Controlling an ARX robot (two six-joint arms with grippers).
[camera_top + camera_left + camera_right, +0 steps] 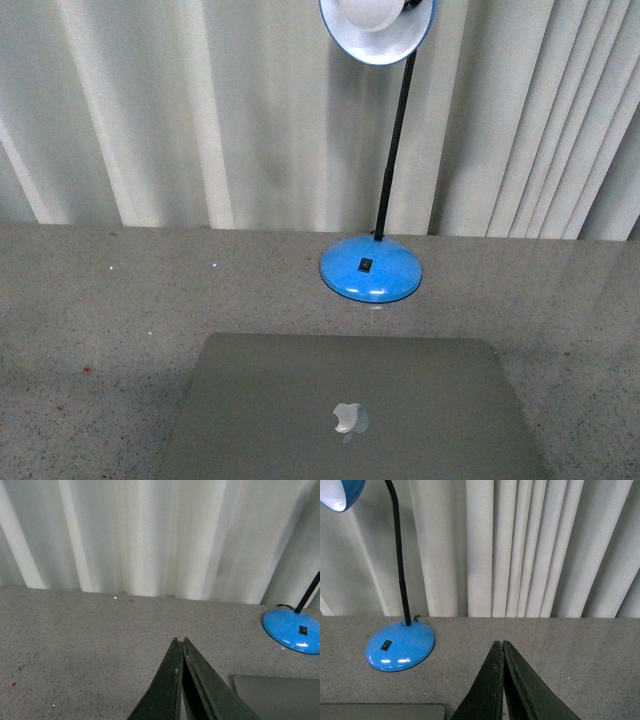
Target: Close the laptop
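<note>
silver laptop (350, 410) lies lid-down; left gripper (180, 641) and right gripper (499, 643) both pinched together, empty.

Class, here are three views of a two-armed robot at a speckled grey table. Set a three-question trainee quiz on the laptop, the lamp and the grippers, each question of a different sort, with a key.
1. True or false: the slim silver-grey metal laptop lies with its lid down, logo facing up.
2. Multiple choice: the blue desk lamp with a round base stands (A) on the laptop, (B) beyond the laptop on the speckled grey table, (C) on the floor.
3. Fill in: the left gripper and right gripper both have their dark fingers pressed ____.

Key: 1 true; 2 B; 3 together.
</note>
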